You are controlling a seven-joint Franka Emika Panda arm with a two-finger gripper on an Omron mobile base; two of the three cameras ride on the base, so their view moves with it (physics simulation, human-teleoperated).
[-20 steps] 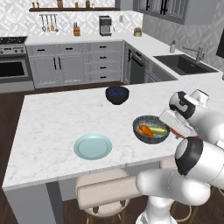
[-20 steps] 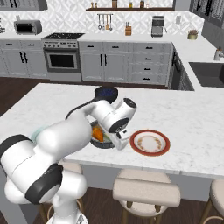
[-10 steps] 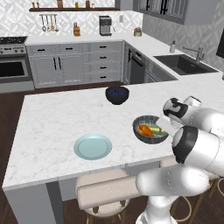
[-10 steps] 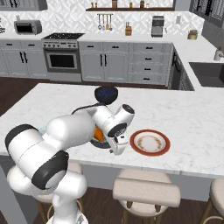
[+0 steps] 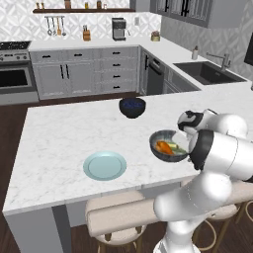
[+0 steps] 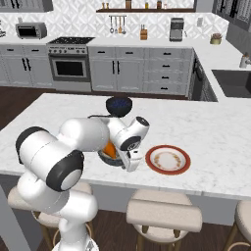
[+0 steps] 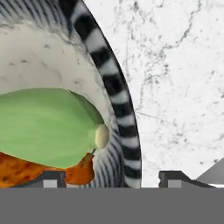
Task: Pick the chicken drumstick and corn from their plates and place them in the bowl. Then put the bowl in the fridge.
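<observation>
With drumstick and corn inside, the bowl rim is straddled by the part-open end effector; closing, then lifting, is judged next.

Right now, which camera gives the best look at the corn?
The hand view: the corn is at its left, green and close, lying over the chicken drumstick inside the bowl. The left base view shows it small; in the right base view the arm hides it.
</observation>
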